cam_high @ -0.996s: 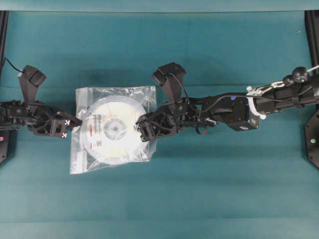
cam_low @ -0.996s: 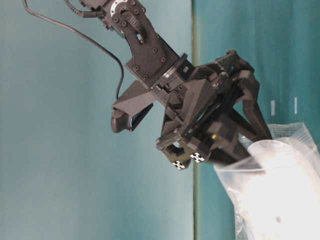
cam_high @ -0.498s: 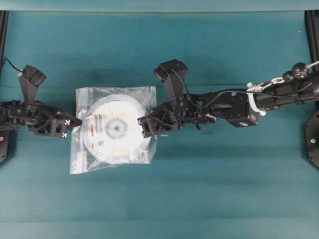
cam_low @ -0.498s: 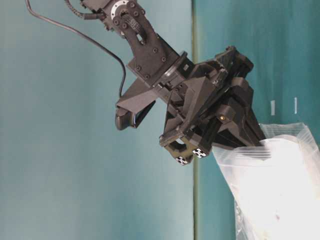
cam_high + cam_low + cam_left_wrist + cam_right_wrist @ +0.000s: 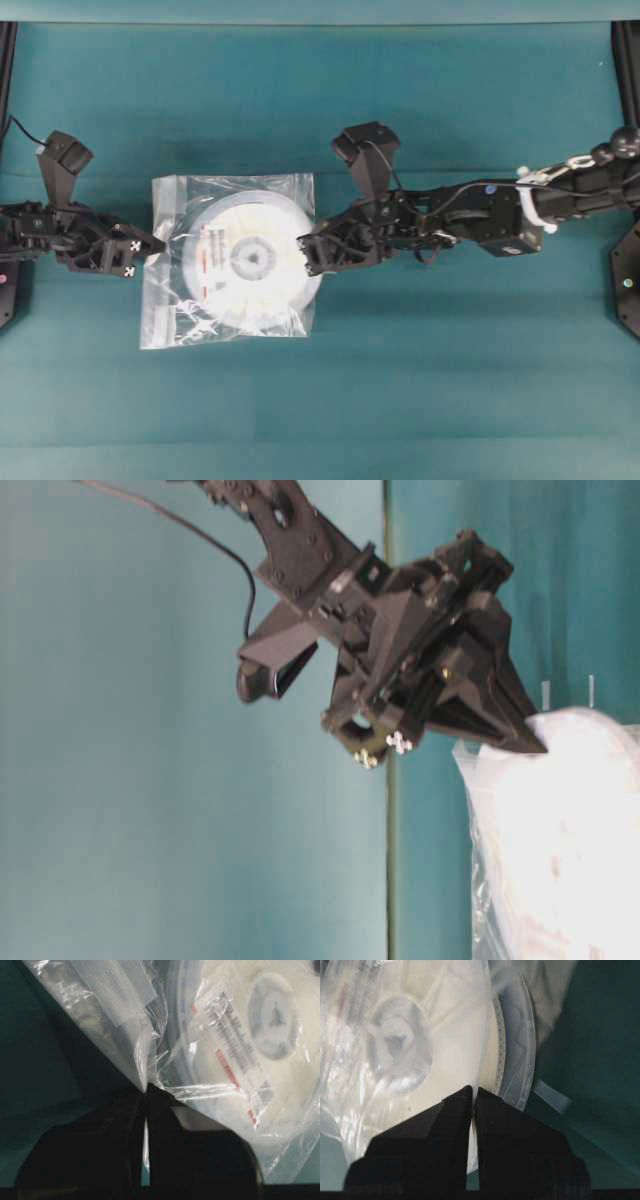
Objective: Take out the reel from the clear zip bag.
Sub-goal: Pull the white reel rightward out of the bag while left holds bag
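reel [image 5: 255,262] pulled right since 1s ago, right pincer [image 5: 308,254] clamped on rim

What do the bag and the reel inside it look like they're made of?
The clear zip bag looks like thin glossy plastic film: see-through, crinkled, catching glare, with a whitish ribbed zip strip. The reel seems rigid moulded plastic, cream with a translucent rim and a greyish hub; its label is probably printed paper.

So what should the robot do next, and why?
Probably pull the right gripper a little further right. Its jaws are shut on the reel, whose rim just pokes past the clear zip bag, while the left gripper pins the bag's far edge.
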